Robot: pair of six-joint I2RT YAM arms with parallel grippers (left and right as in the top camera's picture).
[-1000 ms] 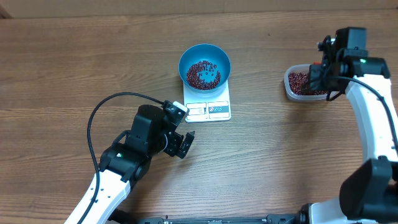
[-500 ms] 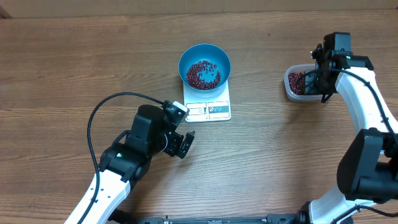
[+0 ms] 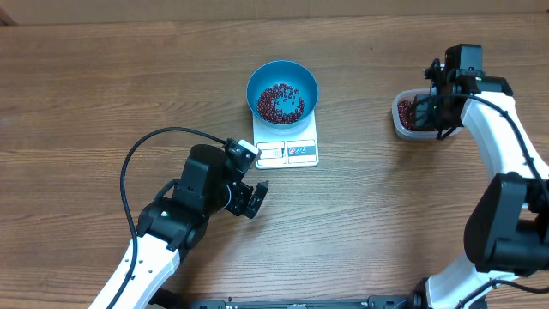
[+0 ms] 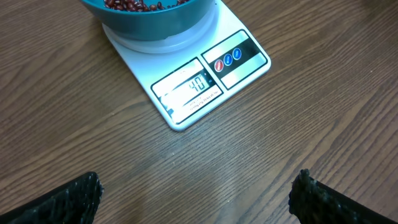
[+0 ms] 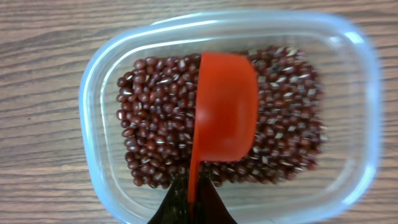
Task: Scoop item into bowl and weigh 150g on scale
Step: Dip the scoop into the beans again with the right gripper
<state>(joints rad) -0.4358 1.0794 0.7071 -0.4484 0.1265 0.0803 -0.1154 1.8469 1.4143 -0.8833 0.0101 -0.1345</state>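
I am holding my left gripper (image 4: pixel 196 200) wide open over the table (image 4: pixel 323 106). The bowl (image 4: pixel 155 18) of beans (image 4: pixel 132 5) is sitting on the scale (image 4: pixel 193 78).

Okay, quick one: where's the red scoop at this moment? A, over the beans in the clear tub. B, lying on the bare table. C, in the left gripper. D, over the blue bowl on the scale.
A: the right wrist view shows the red scoop, held by the right gripper, over the beans inside the clear tub.
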